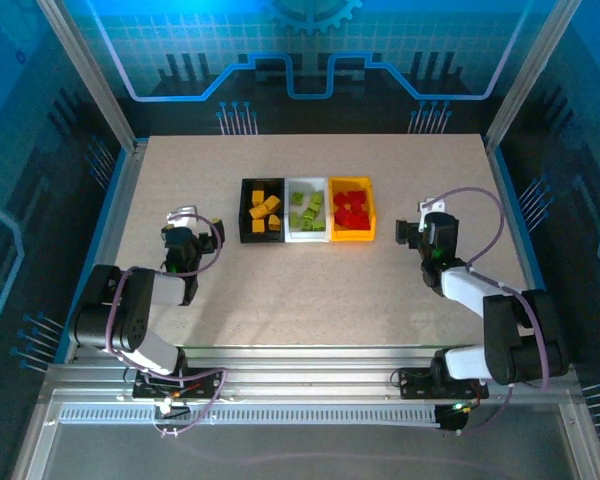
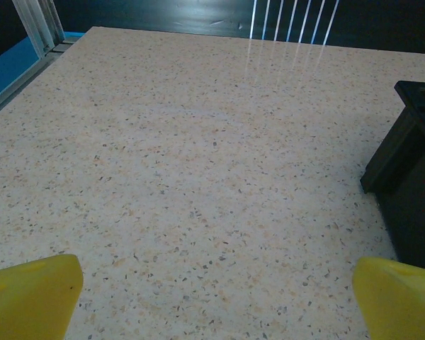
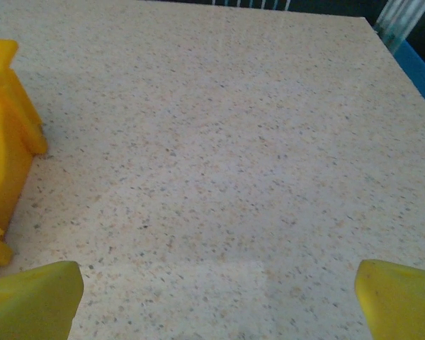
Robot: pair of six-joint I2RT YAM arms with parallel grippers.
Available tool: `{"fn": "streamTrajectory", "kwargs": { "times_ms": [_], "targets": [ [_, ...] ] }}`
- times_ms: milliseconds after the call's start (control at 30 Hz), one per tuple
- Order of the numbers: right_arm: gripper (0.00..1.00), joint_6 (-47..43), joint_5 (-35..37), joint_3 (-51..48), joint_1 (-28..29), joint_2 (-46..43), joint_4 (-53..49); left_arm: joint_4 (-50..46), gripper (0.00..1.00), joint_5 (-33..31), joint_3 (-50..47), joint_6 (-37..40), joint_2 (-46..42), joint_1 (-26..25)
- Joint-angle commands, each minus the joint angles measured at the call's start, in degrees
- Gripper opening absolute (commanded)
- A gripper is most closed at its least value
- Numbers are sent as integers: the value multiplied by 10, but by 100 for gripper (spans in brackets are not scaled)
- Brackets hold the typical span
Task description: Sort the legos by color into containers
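Yellow-orange bricks [image 1: 264,212] fill the black bin [image 1: 244,215], green bricks [image 1: 307,211] lie in the white bin [image 1: 307,238] beside it, and red bricks [image 1: 351,208] sit in the yellow bin [image 1: 352,238] at the right end of the row. The three bins are joined side to side and stand around the middle of the table [image 1: 310,300], so each arm can reach the end nearest to it. Every brick I can make out lies with others of its own colour, so the sorting looks finished or very close to it.

The left gripper [image 2: 216,297] hangs low over bare tabletop near the left side of the black bin, whose corner shows at the right of its wrist camera. Its yellow fingers [image 2: 32,297] stand wide apart with nothing between them. The right gripper [image 3: 216,301] mirrors this on the other side, near the yellow bin, whose wall edges into the left of its view. Its fingers [image 3: 400,297] are also spread wide and empty. Both arms are folded back toward their bases, well apart from each other. That reads as a parked pose, out of the bins' way with nothing to carry. If anything remains, my guess is only a check that no brick lies hidden under one of another colour
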Motion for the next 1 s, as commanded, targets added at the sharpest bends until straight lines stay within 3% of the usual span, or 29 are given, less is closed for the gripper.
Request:
{"fn": "streamTrajectory", "kwargs": {
  "times_ms": [0, 100, 167, 200, 967],
  "targets": [
    [100, -9, -26, -26, -9, 45, 126, 21, 99, 11, 1, -5, 5, 1],
    [100, -27, -68, -24, -6, 62, 135, 21, 99, 10, 2, -5, 5, 1],
    [100, -31, -83, -51, -12, 83, 211, 21, 99, 10, 2, -5, 5, 0],
    [100, -25, -83, -39, -12, 71, 164, 20, 99, 10, 2, -5, 5, 0],
    [100, -26, -90, -42, -16, 74, 176, 18, 99, 10, 3, -2, 5, -2]
  ]
}}
